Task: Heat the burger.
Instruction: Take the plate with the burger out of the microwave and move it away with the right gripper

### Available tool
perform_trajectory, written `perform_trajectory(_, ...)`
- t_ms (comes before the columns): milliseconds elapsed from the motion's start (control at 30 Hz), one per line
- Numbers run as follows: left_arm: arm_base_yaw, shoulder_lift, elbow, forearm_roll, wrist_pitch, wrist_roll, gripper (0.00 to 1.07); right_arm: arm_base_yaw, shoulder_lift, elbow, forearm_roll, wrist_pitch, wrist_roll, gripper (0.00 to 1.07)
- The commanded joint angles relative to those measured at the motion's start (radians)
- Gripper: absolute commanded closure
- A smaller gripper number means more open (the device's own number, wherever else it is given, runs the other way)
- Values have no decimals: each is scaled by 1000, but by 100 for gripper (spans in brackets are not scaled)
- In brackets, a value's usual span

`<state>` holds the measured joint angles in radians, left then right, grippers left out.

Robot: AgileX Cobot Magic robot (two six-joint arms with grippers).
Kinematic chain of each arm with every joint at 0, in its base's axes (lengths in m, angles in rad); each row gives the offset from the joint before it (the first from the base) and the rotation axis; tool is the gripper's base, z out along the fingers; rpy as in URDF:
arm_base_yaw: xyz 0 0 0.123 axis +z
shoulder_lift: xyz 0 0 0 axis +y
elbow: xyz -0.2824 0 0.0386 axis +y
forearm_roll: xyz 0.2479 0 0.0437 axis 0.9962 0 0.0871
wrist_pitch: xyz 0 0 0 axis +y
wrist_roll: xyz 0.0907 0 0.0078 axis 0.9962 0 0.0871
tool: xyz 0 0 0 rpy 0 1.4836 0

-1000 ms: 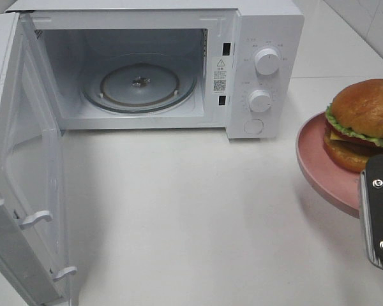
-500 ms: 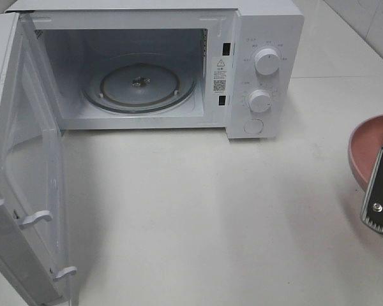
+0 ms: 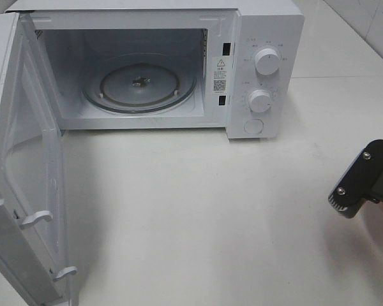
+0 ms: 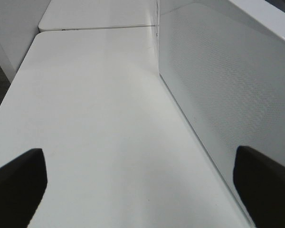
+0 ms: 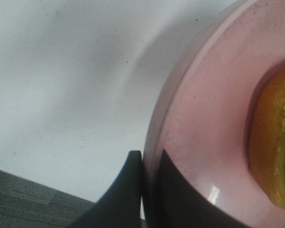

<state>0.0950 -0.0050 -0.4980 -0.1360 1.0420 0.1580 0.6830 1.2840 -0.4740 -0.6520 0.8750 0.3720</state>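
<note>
In the right wrist view, only the golden-brown bun edge of the burger [image 5: 278,142] shows, resting on a pink plate [image 5: 213,118]. My right gripper [image 5: 151,157] is shut on that plate's rim, one finger on each side. In the exterior high view the burger and plate lie past the right edge, and only the black end of my right gripper [image 3: 360,182] shows above the white table. My left gripper [image 4: 138,164] stands open over bare tabletop with nothing between its fingers, and it does not show in the exterior view.
The white microwave [image 3: 262,38] stands at the back, its cavity open with a glass turntable [image 3: 140,83] inside. Its door [image 3: 19,159] swings out to the front left. The door's meshed panel [image 4: 218,95] runs beside my left gripper. Two dials [image 3: 267,62] sit on the right.
My right gripper has carried the plate and burger to the right, out of the exterior view. Nothing else has moved.
</note>
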Motion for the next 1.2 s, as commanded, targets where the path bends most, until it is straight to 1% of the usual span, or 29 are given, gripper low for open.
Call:
perform_trajectory(33,2,-21,3,-8,-5,-1,6,0,29,-7,-78,-11,83,107)
perform_trajectory(100,2,-21,3,-8,-5,-1,6,0,37,-7,-85,-18,108,107)
perform_trajectory(167,2,-21,3,-8,-5,-1,6,0,78,-8,-119,-45,223,107)
perform_trajectory(267,2,-21,3,-8,-5,-1,6,0,87,-8,-126,-50,245,107)
perform_trajectory(333,2,-21,3,-8,-5,-1,6,0,135,-8,-152,-58,350,107)
perform_trajectory(400,2,-21,3,-8,-5,-1,6,0,147,-8,-155,-58,371,107)
perform_trajectory(433,2,-21,3,-8,-5,-1,6,0,181,-8,-161,-58,413,107)
perform_trajectory(633,2,-21,3,-8,-5,-1,6,0,254,-19,-195,-72,479,107)
perform_trajectory(667,2,-21,3,-8,-5,-1,6,-1,278,-27,-217,-78,513,107)
perform_trajectory(800,2,-21,3,-8,-5,-1,6,-2,307,-43,-236,-89,555,107)
perform_trajectory(933,2,-21,3,-8,-5,-1,6,-43,364,-72,-260,-122,601,107)
perform_trajectory(1167,2,-21,3,-8,-5,-1,6,-60,413,-82,-281,-154,606,105)
perform_trajectory(1200,2,-21,3,-8,-5,-1,6,-60,419,-82,-281,-180,615,103)
